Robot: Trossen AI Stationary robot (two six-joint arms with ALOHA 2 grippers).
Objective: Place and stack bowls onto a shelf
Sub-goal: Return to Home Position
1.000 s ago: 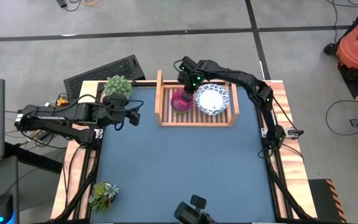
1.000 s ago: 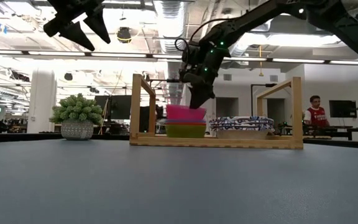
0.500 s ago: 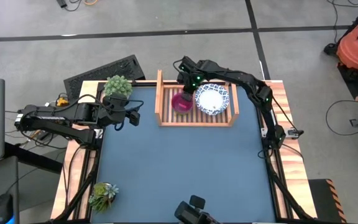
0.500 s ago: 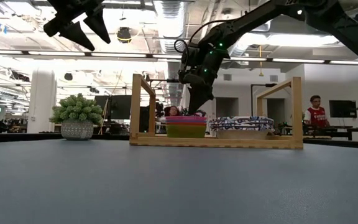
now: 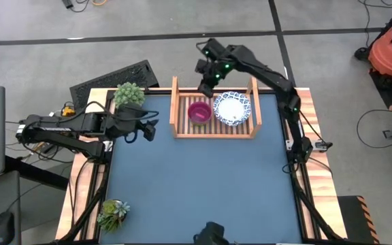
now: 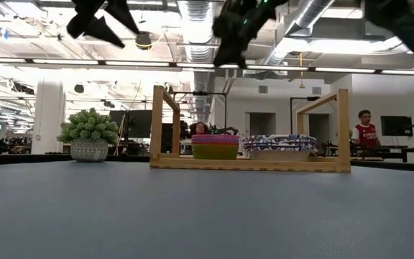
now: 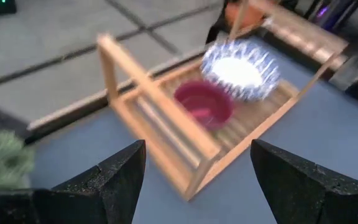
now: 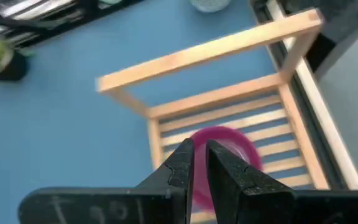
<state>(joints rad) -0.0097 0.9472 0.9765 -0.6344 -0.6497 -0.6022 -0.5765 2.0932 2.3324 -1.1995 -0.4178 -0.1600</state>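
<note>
The wooden shelf (image 5: 214, 131) stands at the table's far middle. On it a magenta bowl (image 5: 199, 112) tops a stack of small bowls (image 6: 215, 148). Beside it, toward the right, is a stack of white bowls with blue rims (image 5: 232, 108), which also shows in the low view (image 6: 279, 143). My right gripper (image 5: 206, 83) hangs high above the shelf's far edge, clear of the bowls, and holds nothing. In its wrist view (image 8: 199, 163) only a narrow gap parts the fingers. My left gripper (image 5: 150, 128) is wide open and empty, high above the table left of the shelf.
A potted plant (image 5: 129, 94) stands at the far left near the left arm, and another (image 5: 113, 212) at the near left corner. A black keyboard (image 5: 114, 78) lies beyond the table's far left edge. A person (image 6: 365, 130) is in the room behind.
My right gripper has set the magenta bowl, tilted a second ago, level on the small bowl stack and let it go. It has then risen and moved toward the table's far edge. My left gripper has shifted slightly toward the shelf.
</note>
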